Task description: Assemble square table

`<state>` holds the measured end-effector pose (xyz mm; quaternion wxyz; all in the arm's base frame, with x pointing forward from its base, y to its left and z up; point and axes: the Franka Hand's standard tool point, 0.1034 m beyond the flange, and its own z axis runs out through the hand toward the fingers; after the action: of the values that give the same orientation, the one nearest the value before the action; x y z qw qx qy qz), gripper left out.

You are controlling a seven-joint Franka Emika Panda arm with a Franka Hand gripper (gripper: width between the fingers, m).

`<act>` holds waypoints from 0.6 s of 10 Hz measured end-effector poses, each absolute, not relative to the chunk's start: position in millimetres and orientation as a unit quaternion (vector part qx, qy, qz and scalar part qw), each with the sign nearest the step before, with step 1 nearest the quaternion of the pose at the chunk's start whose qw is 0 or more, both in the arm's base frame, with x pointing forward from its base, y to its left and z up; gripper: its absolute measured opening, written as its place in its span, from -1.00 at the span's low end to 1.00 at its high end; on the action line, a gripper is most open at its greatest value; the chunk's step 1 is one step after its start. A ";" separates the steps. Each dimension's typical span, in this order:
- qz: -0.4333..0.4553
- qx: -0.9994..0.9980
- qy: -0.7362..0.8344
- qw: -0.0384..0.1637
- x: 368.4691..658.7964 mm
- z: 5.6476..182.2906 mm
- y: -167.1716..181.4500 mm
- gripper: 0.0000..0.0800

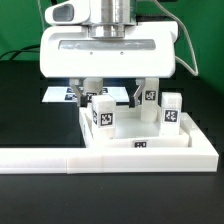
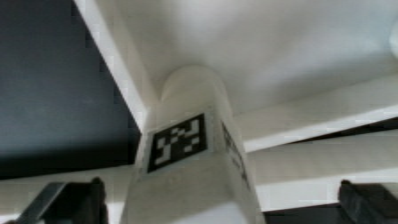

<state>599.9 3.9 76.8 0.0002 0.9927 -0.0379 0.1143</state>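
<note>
Claw poised above a tagged leg (image 1: 103, 113)
Gripper (image 1: 117, 92) spread wide, holding nothing, straddling the leg at the front-left corner of the tabletop (image 1: 140, 152), ready to close.

White tabletop (image 1: 140, 146) flat, tagged white legs (image 1: 104, 116) upright on it

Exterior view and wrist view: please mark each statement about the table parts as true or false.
1. The end effector is open. True.
2. The end effector holds a leg in the air. False: the legs stand on the tabletop, none lifted.
3. The legs carry black-and-white tags. True.
4. The tabletop leans upright against the wall. False: it lies flat behind the low white wall.
5. The wrist view shows a tagged leg between the fingers. True.
</note>
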 end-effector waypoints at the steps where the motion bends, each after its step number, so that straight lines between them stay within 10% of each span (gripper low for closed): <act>1: 0.114 0.993 -0.017 0.004 600.0 76.8 2.9 0.62; 6: 0.113 0.992 0.045 0.017 600.5 77.1 -1.5 0.59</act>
<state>600.5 -1.5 77.1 0.0166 0.9924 0.0453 0.1129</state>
